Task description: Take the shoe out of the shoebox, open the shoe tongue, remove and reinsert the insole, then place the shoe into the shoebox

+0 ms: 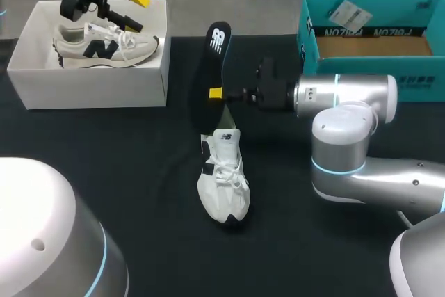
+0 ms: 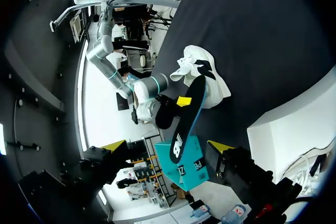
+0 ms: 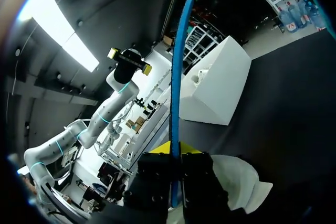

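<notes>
Seen from above, the right pincer (image 1: 221, 93) is clamped on the black insole (image 1: 217, 41), upright just above the white shoe (image 1: 224, 179) lying on the desk (image 1: 139, 172); its wrist view shows the insole's blue edge; the left pincer (image 1: 136, 9) hangs, fingers apart, over the shoebox (image 1: 90, 85).

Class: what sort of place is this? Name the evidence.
Likely a robot test bench: the right gripper holds an insole upright by a white sneaker on the black table, with a white shoebox nearby.
</notes>
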You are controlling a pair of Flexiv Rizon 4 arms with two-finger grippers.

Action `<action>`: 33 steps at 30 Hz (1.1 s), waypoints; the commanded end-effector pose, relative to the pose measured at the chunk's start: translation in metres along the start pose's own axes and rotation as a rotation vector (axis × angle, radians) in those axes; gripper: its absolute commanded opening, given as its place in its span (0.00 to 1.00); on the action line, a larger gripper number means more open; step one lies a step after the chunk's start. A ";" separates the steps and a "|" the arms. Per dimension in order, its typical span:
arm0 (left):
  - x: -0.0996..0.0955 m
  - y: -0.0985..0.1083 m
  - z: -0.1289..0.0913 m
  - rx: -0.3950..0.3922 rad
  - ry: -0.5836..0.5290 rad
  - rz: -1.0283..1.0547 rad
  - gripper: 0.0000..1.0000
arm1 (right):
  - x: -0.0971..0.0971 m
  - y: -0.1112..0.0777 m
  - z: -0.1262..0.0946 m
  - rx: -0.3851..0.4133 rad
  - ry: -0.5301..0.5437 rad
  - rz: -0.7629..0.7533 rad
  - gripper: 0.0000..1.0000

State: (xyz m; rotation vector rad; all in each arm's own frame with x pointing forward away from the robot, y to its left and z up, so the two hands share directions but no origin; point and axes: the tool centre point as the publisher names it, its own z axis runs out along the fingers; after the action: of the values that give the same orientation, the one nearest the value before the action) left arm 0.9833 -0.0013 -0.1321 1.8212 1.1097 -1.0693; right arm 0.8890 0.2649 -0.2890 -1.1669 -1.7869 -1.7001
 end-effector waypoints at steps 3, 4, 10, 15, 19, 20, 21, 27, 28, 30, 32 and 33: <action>0.000 0.000 -0.001 0.003 0.002 0.001 1.00 | 0.003 -0.006 -0.006 -0.008 -0.016 0.003 0.00; 0.000 0.000 -0.001 0.003 0.002 0.001 1.00 | 0.003 -0.005 -0.007 -0.006 -0.019 0.003 0.00; 0.000 0.000 -0.001 0.003 0.002 0.001 1.00 | 0.004 0.007 -0.013 -0.002 -0.030 -0.032 0.00; 0.000 0.000 -0.001 0.003 0.002 0.001 1.00 | 0.003 0.021 -0.016 0.017 -0.032 -0.067 0.00; 0.000 0.000 -0.001 0.003 0.002 0.001 1.00 | -0.001 0.024 -0.016 0.050 -0.016 -0.075 0.00; 0.000 0.000 -0.001 0.003 0.002 0.001 1.00 | -0.001 0.023 -0.014 0.060 -0.011 -0.077 0.00; 0.000 0.000 -0.001 0.003 0.002 0.001 1.00 | -0.002 0.022 -0.013 0.071 -0.007 -0.078 0.00; 0.000 0.000 -0.001 0.003 0.002 0.001 1.00 | -0.005 0.008 -0.013 0.137 -0.022 -0.070 0.00; 0.000 0.000 -0.001 0.003 0.002 0.001 1.00 | -0.004 0.007 -0.013 0.134 -0.019 -0.067 0.00; 0.000 0.000 -0.001 0.003 0.002 0.001 1.00 | -0.004 0.004 -0.013 0.138 -0.023 -0.058 0.00; 0.000 0.000 -0.001 0.003 0.002 0.001 1.00 | -0.004 0.001 -0.013 0.138 -0.024 -0.052 0.00; 0.000 0.000 -0.001 0.003 0.002 0.001 1.00 | -0.004 0.000 -0.013 0.139 -0.026 -0.048 0.00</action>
State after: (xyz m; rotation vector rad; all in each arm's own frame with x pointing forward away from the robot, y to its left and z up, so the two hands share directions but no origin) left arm 0.9833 -0.0013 -0.1320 1.8213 1.1098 -1.0693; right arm 0.8903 0.2504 -0.2898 -1.0899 -1.9241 -1.5743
